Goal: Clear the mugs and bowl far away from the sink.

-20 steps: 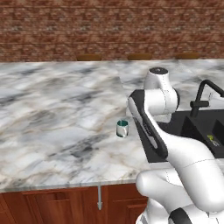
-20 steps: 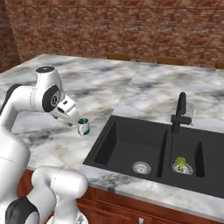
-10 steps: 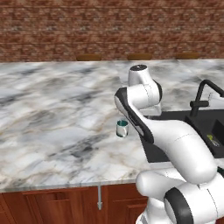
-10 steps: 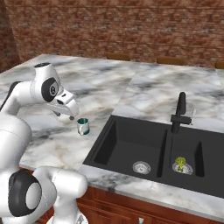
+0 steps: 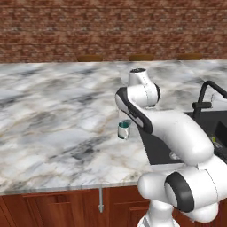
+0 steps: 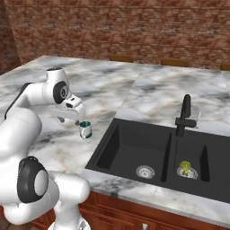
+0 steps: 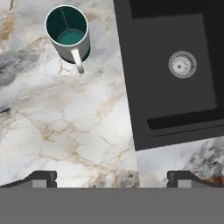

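Note:
One teal mug point(image 7: 68, 33) with a pale outside and handle stands upright and empty on the marble counter, a little left of the sink point(image 7: 170, 65). The same mug point(image 5: 123, 130) point(image 6: 85, 130) is close to the sink's point(image 6: 157, 152) left rim. My gripper point(image 6: 74, 120) hangs just above and beside it, pointing down. In the hand view my gripper point(image 7: 113, 179) is open with only bare marble between its fingertips point(image 7: 41, 178), and the mug is off to the upper left. The bowl is out of view.
The black faucet point(image 6: 183, 114) rises behind the divider between the two basins. A small green thing point(image 6: 185, 168) lies on the right basin's drain. Marble counter point(image 5: 53, 115) stretches wide to the left, with a brick wall point(image 5: 111, 26) behind it.
My arm's upper joints have swung left over the counter, with the hand staying close above the mug. The mug has not moved and the jaws have stayed open.

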